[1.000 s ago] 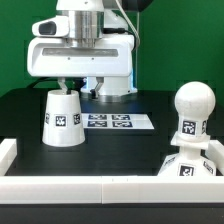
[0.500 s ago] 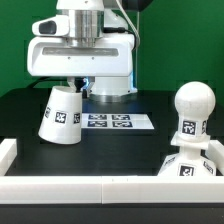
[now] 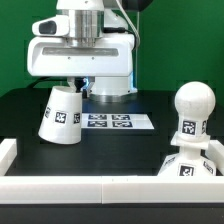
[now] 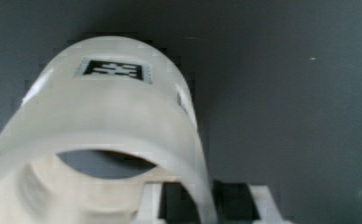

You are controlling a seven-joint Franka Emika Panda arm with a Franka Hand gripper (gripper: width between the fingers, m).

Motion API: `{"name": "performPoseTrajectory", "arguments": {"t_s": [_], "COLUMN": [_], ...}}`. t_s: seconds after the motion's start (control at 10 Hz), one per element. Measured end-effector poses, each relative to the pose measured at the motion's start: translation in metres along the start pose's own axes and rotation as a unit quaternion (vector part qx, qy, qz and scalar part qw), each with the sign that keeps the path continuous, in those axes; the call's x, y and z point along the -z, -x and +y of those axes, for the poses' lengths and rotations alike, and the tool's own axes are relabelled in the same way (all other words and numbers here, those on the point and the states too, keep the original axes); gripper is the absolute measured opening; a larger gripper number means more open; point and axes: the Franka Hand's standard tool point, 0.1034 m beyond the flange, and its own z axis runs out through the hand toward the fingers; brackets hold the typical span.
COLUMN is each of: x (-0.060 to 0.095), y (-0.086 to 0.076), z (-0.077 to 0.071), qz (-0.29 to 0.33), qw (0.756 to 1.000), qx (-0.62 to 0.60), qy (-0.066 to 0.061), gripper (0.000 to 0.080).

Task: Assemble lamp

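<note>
The white cone shade [image 3: 62, 115] with square tags stands tilted at the exterior view's left, its lower edge still on the black table at the right side. My gripper [image 3: 74, 84] is shut on the shade's top rim. In the wrist view the shade [image 4: 116, 110] fills the left half of the frame with its open mouth toward the camera, and my gripper [image 4: 210, 198] pinches its wall between both fingers. The round-headed bulb [image 3: 191, 110] stands in the squat square base [image 3: 186, 164] at the exterior view's right, well apart from the gripper.
The marker board [image 3: 116, 122] lies flat on the table just right of the shade. A white rail [image 3: 100, 190] runs along the front edge and a white block [image 3: 8, 152] at the left. The robot pedestal [image 3: 108, 88] stands behind.
The shade has gone from standing upright on the table to being tilted in my gripper. In the last half second nothing has moved.
</note>
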Motion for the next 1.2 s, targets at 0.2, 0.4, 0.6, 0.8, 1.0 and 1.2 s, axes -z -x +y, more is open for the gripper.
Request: {"name": "performPoseTrajectory", "arguments": {"t_s": [0.2, 0.4, 0.6, 0.8, 1.0, 1.2], "x": [0.015, 0.044, 0.077, 0.08, 0.078, 0.084], "y": [-0.019, -0.047, -0.082, -0.093, -0.09, -0.092], "z": [-0.036, -0.061, -0.075, -0.071, -0.072, -0.08], "qz": [-0.001, -0.007, -0.003, 0.001, -0.002, -0.007], "qw": [0.999, 0.997, 0.989, 0.984, 0.984, 0.981], "qx": [-0.024, -0.054, -0.103, -0.128, -0.128, -0.151], "qy": [-0.026, -0.057, -0.103, -0.122, -0.122, -0.121], "gripper": [0.0044, 0.0044, 0.0044, 0.0044, 0.0044, 0.0044]}}
